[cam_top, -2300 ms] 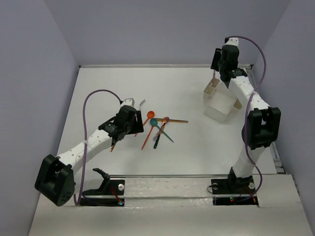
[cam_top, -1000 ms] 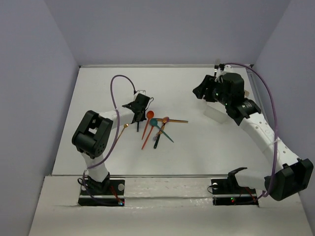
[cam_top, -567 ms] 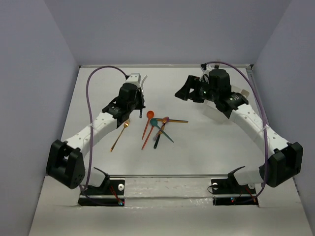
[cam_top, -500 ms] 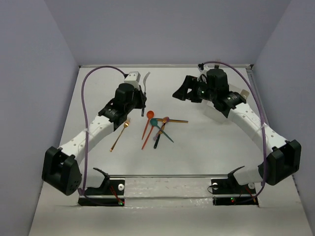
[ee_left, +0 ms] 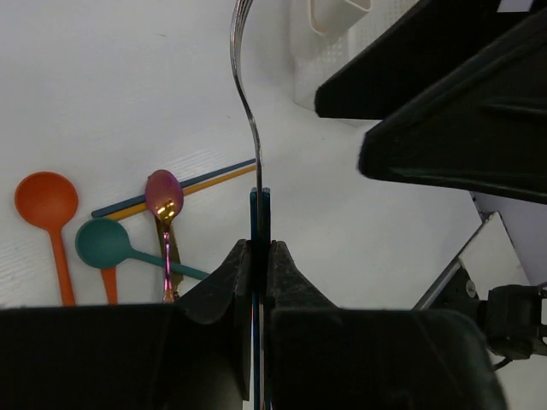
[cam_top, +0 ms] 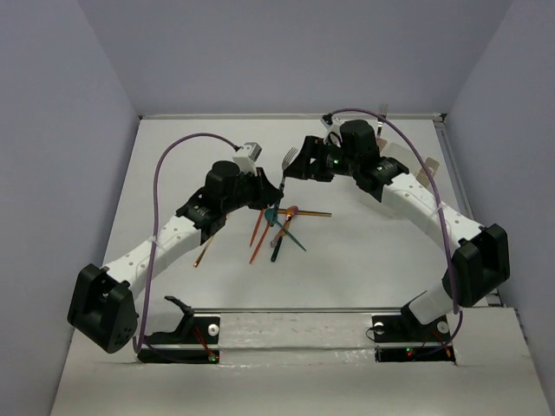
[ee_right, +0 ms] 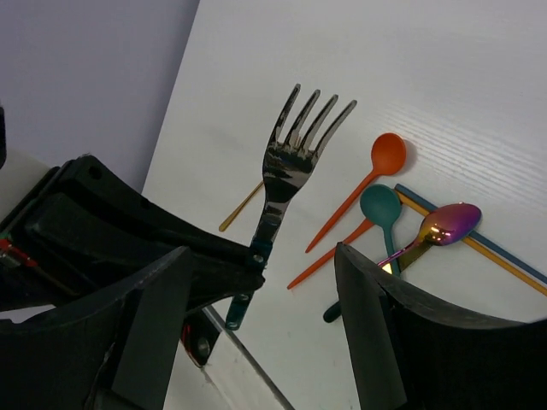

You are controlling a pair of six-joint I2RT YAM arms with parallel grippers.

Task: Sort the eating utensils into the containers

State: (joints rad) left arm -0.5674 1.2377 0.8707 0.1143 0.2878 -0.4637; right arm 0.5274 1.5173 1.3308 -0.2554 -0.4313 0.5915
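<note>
My left gripper (cam_top: 265,191) is shut on the blue handle of a dark metal fork (cam_top: 287,161), held tines-up above the table. In the left wrist view the fork (ee_left: 247,102) rises from my closed fingertips (ee_left: 260,252). My right gripper (cam_top: 301,169) is open right beside the fork's head. In the right wrist view the fork (ee_right: 291,162) stands just beyond my spread fingers (ee_right: 145,333). Below lie more eating utensils: an orange spoon (ee_right: 385,158), a teal spoon (ee_right: 380,209), a purple-gold spoon (ee_right: 449,224) and a gold fork (ee_right: 244,207). The containers, a white bin (ee_left: 333,51) with a tan cup (ee_left: 338,12), show in the left wrist view.
The pile of utensils (cam_top: 277,227) lies mid-table under both grippers. The right arm (cam_top: 416,208) stretches across in front of the containers, hiding most of them from above. A back wall and side walls close in the white table (cam_top: 173,156).
The left gripper has carried the fork rightward, over the pile. The right arm has swung left, away from the containers, and its open jaws now face the fork.
</note>
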